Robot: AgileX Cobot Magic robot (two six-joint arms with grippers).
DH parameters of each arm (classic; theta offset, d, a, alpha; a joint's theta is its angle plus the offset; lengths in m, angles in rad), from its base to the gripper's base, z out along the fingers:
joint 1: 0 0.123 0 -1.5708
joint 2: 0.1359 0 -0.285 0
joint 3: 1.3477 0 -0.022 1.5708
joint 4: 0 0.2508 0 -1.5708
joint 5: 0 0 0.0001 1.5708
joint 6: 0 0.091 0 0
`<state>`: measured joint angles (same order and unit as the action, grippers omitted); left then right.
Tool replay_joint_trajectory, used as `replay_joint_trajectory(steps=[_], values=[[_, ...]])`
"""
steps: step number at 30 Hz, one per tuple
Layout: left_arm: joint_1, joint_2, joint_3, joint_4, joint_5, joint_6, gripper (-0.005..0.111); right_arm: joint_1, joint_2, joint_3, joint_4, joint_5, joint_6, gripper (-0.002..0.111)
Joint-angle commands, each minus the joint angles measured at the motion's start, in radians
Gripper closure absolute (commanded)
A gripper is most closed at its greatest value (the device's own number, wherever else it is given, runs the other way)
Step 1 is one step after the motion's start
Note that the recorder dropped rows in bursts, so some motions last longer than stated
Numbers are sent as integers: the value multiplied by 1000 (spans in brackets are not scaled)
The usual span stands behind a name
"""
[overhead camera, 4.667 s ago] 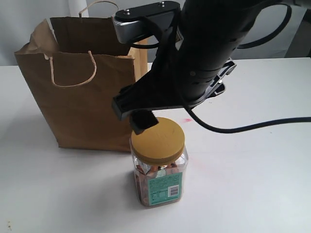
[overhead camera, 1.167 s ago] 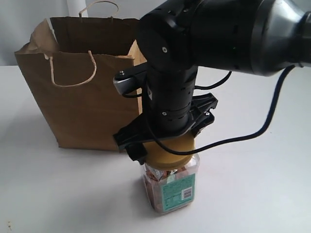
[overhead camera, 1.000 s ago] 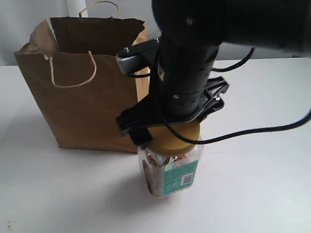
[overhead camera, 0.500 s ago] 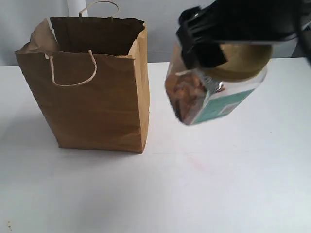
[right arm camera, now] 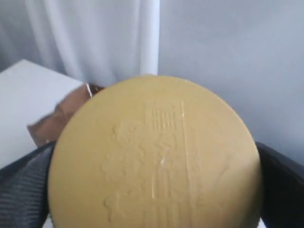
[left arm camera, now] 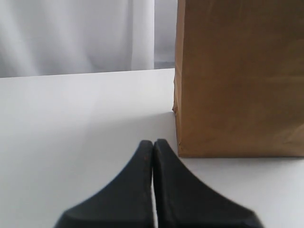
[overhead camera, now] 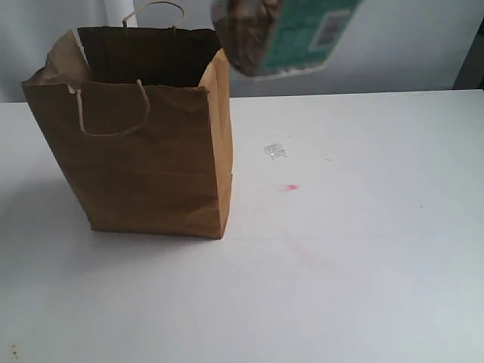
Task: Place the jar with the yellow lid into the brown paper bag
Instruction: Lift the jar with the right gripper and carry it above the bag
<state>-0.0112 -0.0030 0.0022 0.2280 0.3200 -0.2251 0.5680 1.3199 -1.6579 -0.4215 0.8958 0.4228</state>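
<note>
Exterior view: one yellow-lidded jar [overhead camera: 283, 34], tilted and cut off by the frame's top edge, hangs above and just right of the open mouth of one brown paper bag [overhead camera: 144, 159]. No gripper is visible here.

Right wrist view: the right gripper [right arm camera: 152, 190] flanks the lid [right arm camera: 156, 142] with dark fingers, apparently clamping it.

Left wrist view: the left gripper [left arm camera: 153, 147] has its fingers pressed together, empty, near the bag.

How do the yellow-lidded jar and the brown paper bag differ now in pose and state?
The yellow-lidded jar hangs tilted in the air; the brown paper bag stands upright on the table. The jar is closed by its lid; the bag is open at the top. The jar shows a teal label; the bag is brown. Both are containers.
</note>
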Motion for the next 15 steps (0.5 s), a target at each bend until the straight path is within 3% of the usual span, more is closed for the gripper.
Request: replay_joint_trajectory(steps=[1, 8, 15], values=[[-5, 3, -2, -4, -9, -4, 106, 3, 114, -166, -19, -96, -21, 108], [-5, 3, -2, -4, -9, -4, 106, 3, 337, -362, -15, -155, -30, 108], [-5, 3, -2, -4, -9, -4, 106, 3, 493, -415, 17, -278, -31, 108]])
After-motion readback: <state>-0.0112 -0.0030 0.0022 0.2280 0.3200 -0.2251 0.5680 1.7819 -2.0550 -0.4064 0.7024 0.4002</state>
